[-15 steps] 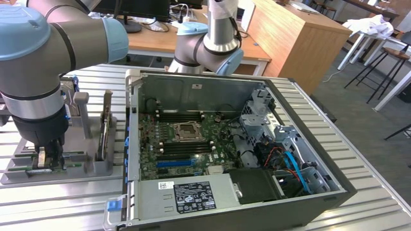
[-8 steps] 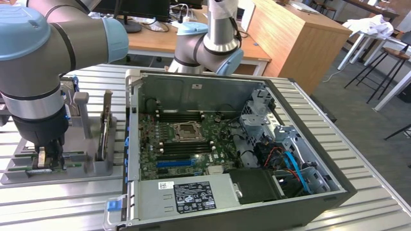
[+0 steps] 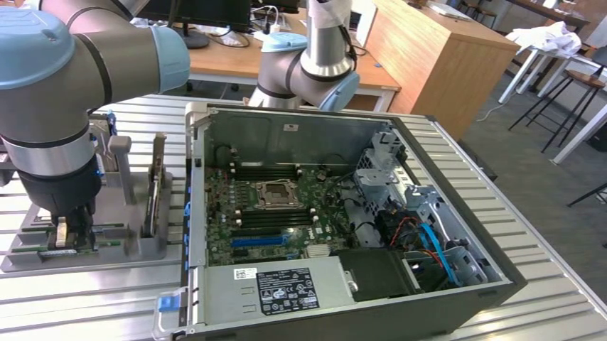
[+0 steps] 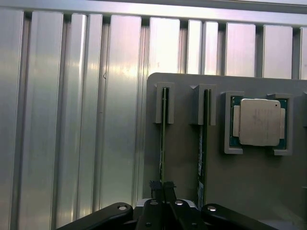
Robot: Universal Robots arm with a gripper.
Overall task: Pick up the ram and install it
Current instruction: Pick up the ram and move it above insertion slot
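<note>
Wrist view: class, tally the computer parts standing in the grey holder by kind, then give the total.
RAM sticks: 2
Processor chip: 1
Total: 3

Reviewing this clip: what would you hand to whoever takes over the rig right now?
Gripper: shut on the ram, down at the holder.
Ram: standing on edge in the grey holder, which lies at the exterior view's left of the open computer. A second stick and the processor sit in the same holder.
Done: ram gripped.
Left: ram not yet lifted out or installed in the computer.
</note>
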